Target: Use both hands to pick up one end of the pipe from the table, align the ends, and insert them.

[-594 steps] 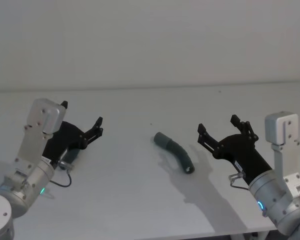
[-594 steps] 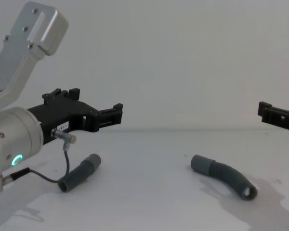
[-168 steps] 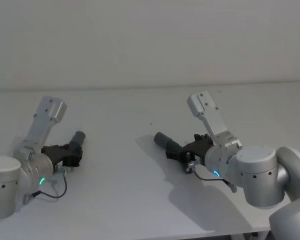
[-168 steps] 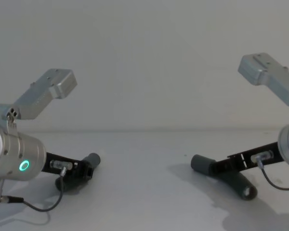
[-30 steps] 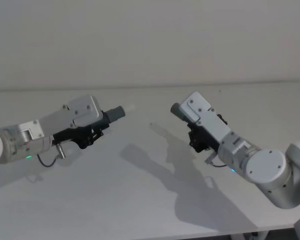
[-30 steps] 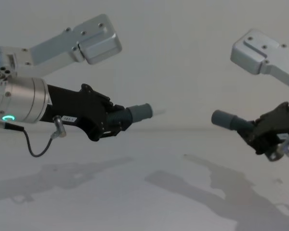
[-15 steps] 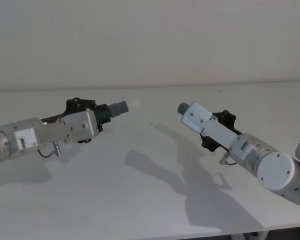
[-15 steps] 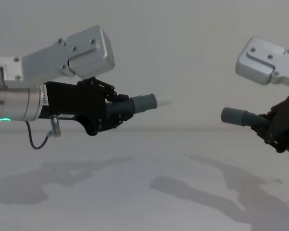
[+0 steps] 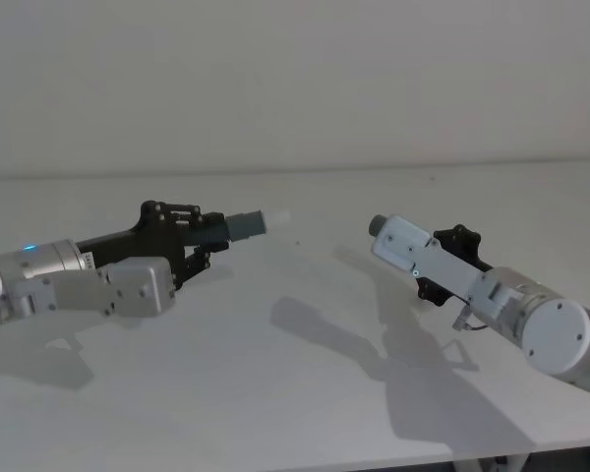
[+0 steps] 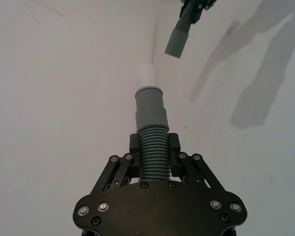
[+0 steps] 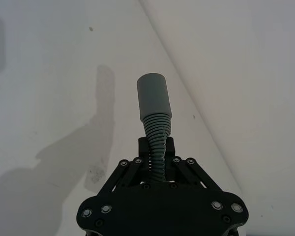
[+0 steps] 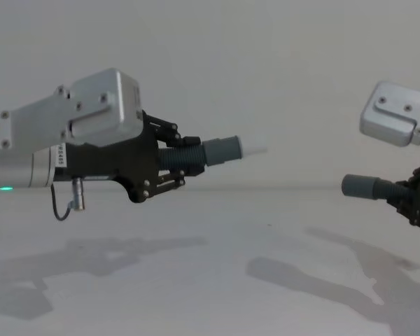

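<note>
In the chest view, the plug piece (image 12: 220, 151) in the left gripper (image 12: 182, 162) has its long axis running 9 to 3 o'clock, with its white tip (image 12: 255, 148) leading toward 3. The socket piece (image 12: 360, 186) in the right gripper (image 12: 413, 199) faces back toward 9. The socket's mouth sits between 3 and 4 o'clock from the tip, lower and well apart from it, so the 2 axes are roughly parallel but offset. Both pieces hang above the table (image 12: 210, 280), touching nothing else. Each gripper's fingers are pinched on the ribbed hose just behind its cuff. Neither arm looks clearly nearer the gap. The coming move likely calls for levelling the 2 ends, then closing along the shared line.
</note>
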